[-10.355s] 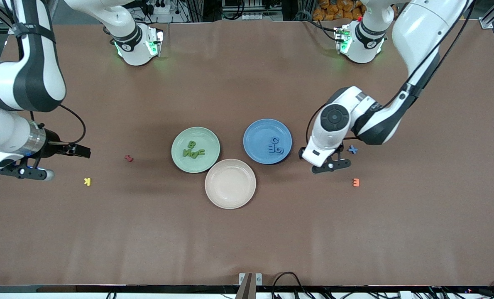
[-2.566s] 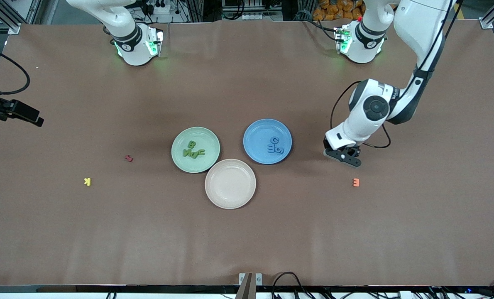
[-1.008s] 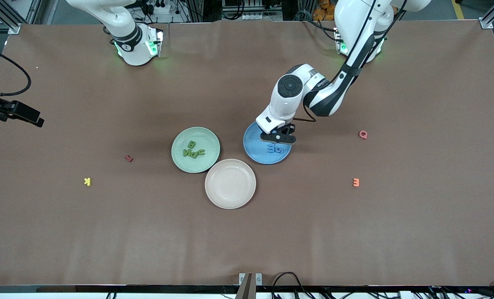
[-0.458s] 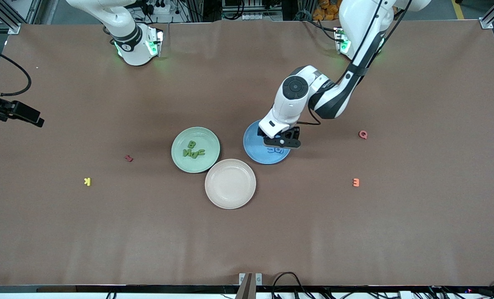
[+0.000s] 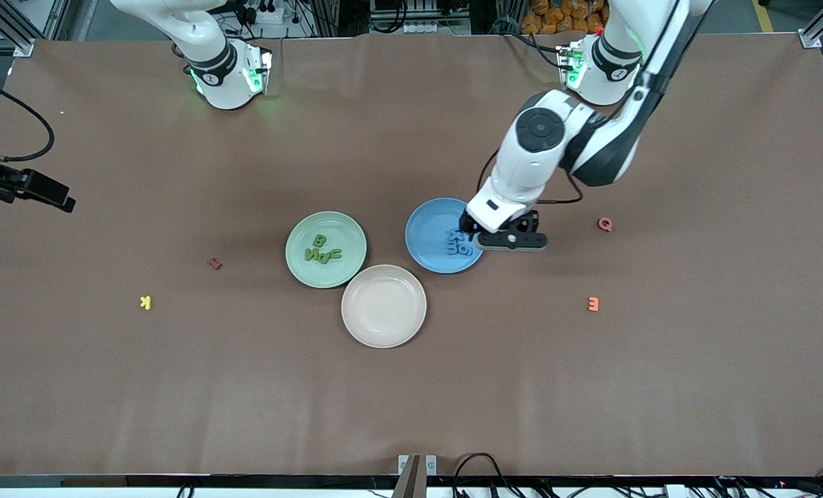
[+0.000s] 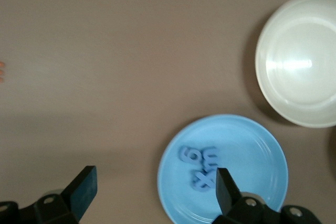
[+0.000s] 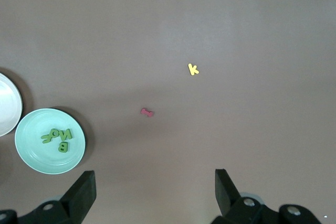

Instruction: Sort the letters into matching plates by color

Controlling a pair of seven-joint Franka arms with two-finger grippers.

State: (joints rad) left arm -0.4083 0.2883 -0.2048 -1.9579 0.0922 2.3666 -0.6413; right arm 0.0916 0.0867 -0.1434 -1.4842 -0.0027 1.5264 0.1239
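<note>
The blue plate point(image 5: 429, 225) point(image 6: 257, 142) holds a cluster of blue letters point(image 5: 459, 243) point(image 6: 200, 163), an X among them. My left gripper point(image 5: 505, 241) point(image 6: 156, 177) hangs open and empty over that plate's rim toward the left arm's end, one finger above the X, the other above bare table. The mint green plate point(image 5: 301, 238) point(image 7: 29, 150) holds several green letters point(image 5: 321, 253) point(image 7: 56, 137). My right gripper point(image 7: 154, 179) is open and empty, high over the right arm's end of the table.
A beige plate point(image 5: 384, 306) point(image 6: 302, 59) sits nearer the front camera between the two plates. Loose on the table lie a red Q point(image 5: 604, 224), an orange E point(image 5: 593, 303), a small red letter point(image 5: 214, 263) point(image 7: 147, 112) and a yellow K point(image 5: 146, 302) point(image 7: 193, 69).
The left gripper has opened over the blue plate, the blue X now lies in it, and the gripper has drifted toward the left arm's end. The right arm has risen.
</note>
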